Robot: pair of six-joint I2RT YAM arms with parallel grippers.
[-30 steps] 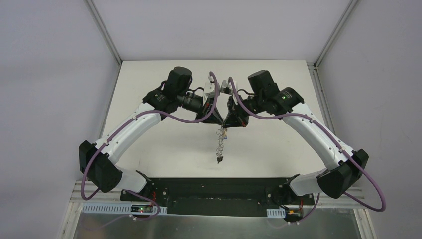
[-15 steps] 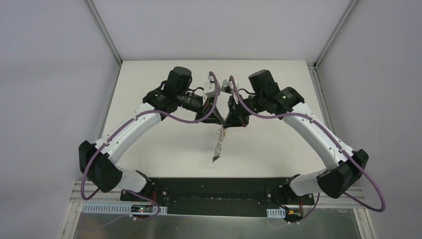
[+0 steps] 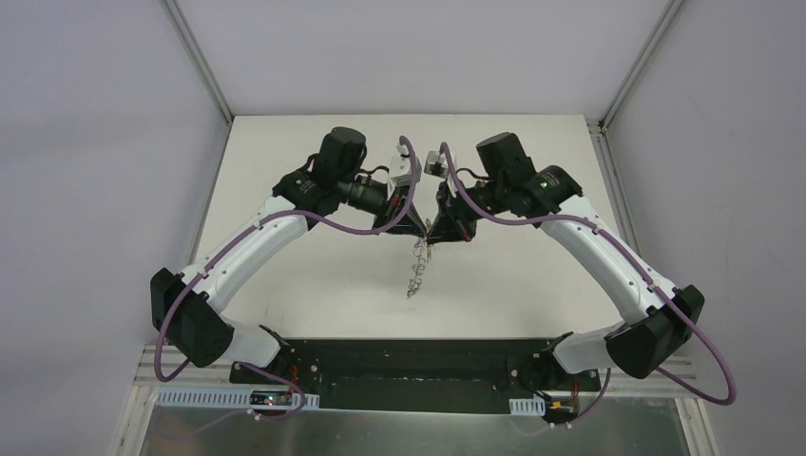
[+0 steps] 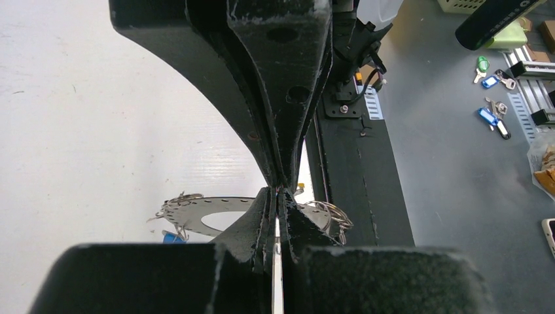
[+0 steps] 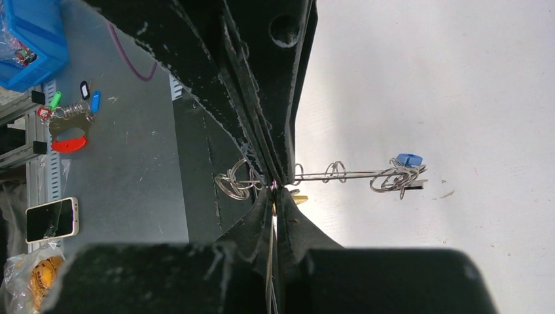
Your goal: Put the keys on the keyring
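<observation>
The keyring hangs edge-on in the air below the point where both grippers meet. In the left wrist view it is a flat grey ring with wire loops on its rim and a blue key under its left edge. My left gripper is shut at the ring's rim. My right gripper is shut tip to tip against it, with the yellow key at its pads. The ring is a thin line there, the blue key at its far end. Black-tagged keys are visible off the table.
The black base bar runs along the near table edge. Off the table lie spare tagged keys, a blue bin and a phone. The white tabletop lies below the hanging ring.
The hanging keyring's lower end has risen and swung slightly left. Both grippers stay shut together at the same spot.
</observation>
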